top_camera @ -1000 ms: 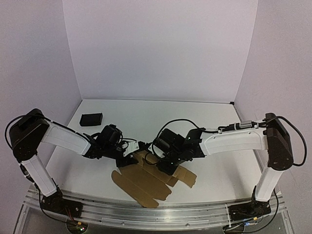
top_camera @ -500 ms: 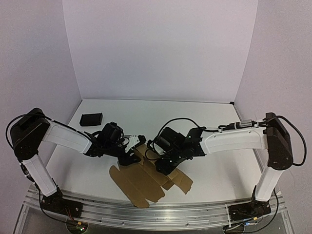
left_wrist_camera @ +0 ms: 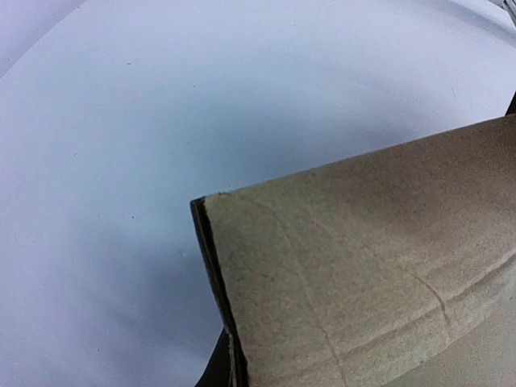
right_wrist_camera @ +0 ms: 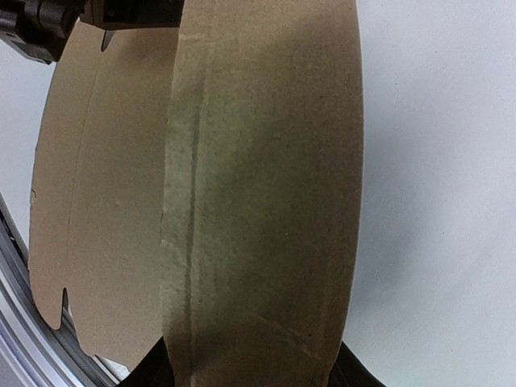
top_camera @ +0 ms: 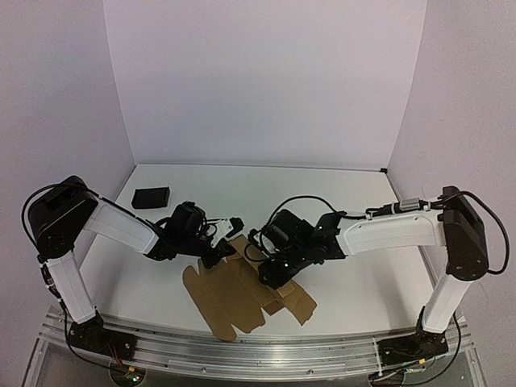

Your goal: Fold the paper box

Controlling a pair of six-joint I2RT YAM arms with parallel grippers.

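Observation:
The paper box [top_camera: 230,294] is a flat brown die-cut sheet with flaps, lying at the near middle of the table with its far edge lifted. My left gripper [top_camera: 223,245] is shut on its far left edge. In the left wrist view the cardboard [left_wrist_camera: 363,266] fills the lower right, with one dark finger [left_wrist_camera: 211,368] showing under its edge. My right gripper [top_camera: 271,271] is half open around a flap at the sheet's right part. In the right wrist view that flap [right_wrist_camera: 258,201] covers the jaws, and a dark finger [right_wrist_camera: 149,372] peeks out on each side of it.
A small black rectangular block [top_camera: 151,197] lies at the far left of the table. The metal rail [top_camera: 242,359] runs along the near edge just below the sheet. White walls close in the back and both sides.
The sheet has shifted left and toward the back and turned a little. The left gripper has moved with it and has lifted its far edge.

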